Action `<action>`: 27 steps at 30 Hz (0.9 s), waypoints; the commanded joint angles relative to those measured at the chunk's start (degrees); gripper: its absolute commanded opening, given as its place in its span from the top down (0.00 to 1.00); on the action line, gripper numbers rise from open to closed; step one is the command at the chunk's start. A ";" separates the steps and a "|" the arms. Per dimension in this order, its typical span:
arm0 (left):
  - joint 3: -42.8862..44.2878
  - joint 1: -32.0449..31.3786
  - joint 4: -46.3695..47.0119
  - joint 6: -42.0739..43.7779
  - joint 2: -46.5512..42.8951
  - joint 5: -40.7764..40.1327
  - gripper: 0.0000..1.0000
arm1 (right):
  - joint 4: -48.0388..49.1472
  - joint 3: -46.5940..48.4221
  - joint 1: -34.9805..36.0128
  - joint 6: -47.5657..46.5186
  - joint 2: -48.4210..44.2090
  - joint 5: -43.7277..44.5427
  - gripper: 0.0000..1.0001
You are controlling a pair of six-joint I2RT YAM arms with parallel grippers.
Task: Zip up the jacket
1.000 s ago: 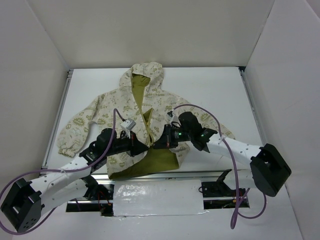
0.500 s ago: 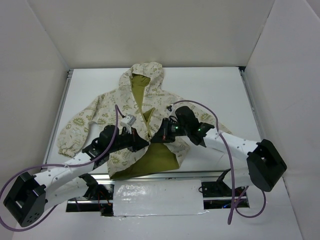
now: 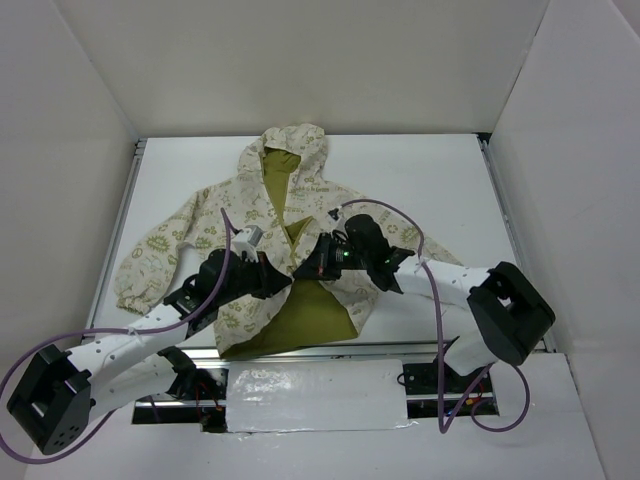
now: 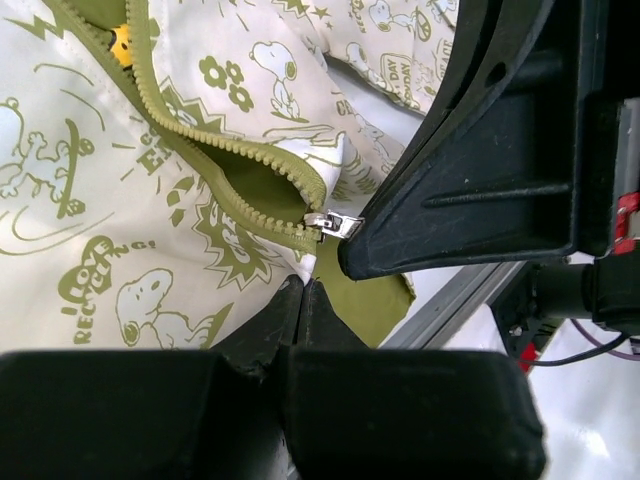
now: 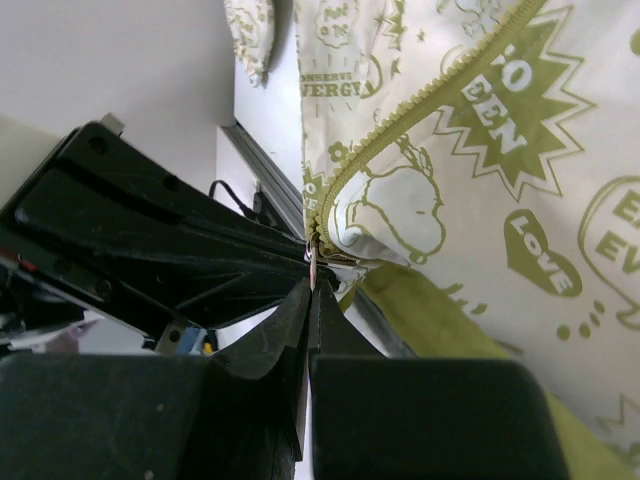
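The cream jacket (image 3: 200, 235) with olive doodle prints lies flat, hood at the far side and front open below the chest. My left gripper (image 3: 286, 283) is shut on the bottom corner of the jacket's left front (image 4: 311, 263), just under the metal zipper slider (image 4: 333, 222). My right gripper (image 3: 309, 272) meets it from the right, shut on the slider's thin metal pull tab (image 5: 312, 268) at the lower end of the olive zipper teeth (image 5: 420, 100). The two grippers nearly touch. In the left wrist view, the teeth (image 4: 200, 150) run up and left from the slider.
Olive cloth (image 3: 312, 320) shows in the jacket's open lower front, reaching the table's near metal rail (image 3: 420, 346). A crinkled white sheet (image 3: 315, 395) lies between the arm bases. White walls close in the table on three sides.
Both grippers have shifted a little away from the near edge, up the jacket. The right arm has swung its elbow inward and left. Neither grip has changed.
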 commanded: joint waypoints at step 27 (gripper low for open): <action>0.16 -0.05 2.05 -4.41 3.55 3.49 1.00 | 25.66 -14.46 3.79 -3.23 -6.72 4.82 1.00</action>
